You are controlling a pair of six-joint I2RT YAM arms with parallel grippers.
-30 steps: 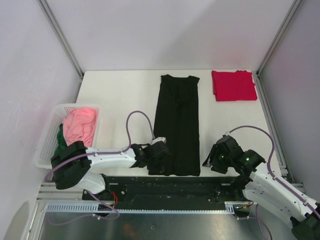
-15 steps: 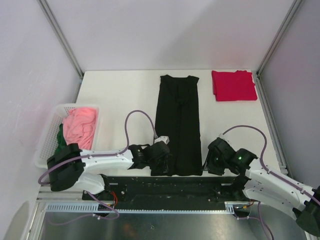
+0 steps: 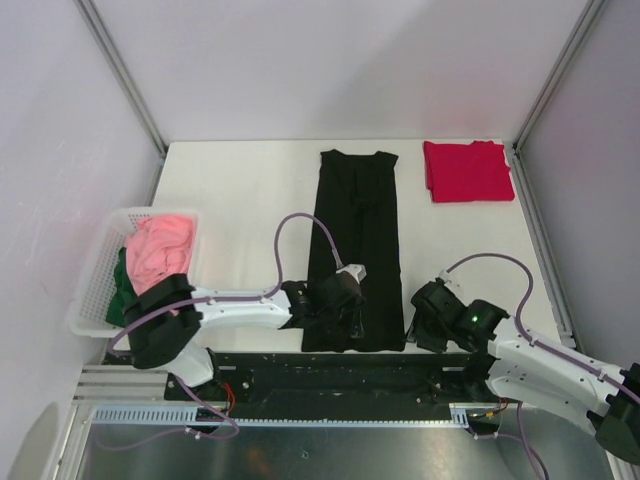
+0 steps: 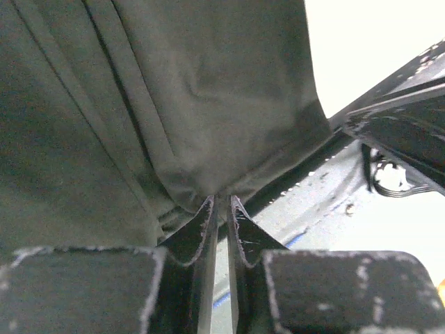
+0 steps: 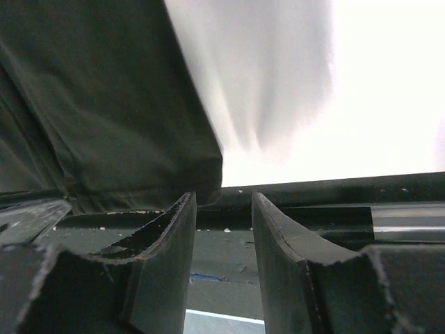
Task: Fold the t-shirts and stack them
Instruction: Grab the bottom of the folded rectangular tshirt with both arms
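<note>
- A long black cloth t-shirt [image 3: 355, 225] lies flat mid white counter [image 3: 235, 190], its hem at the near edge.
- The left end effector [image 4: 220, 202] is shut above the cloth near that hem, holding nothing.
- The right end effector [image 5: 224, 203] stands parted beside the hem's right corner.

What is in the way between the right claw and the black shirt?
Nothing that I can see. The right claw is open at the near right corner of the black shirt, and no other thing lies between them.
</note>
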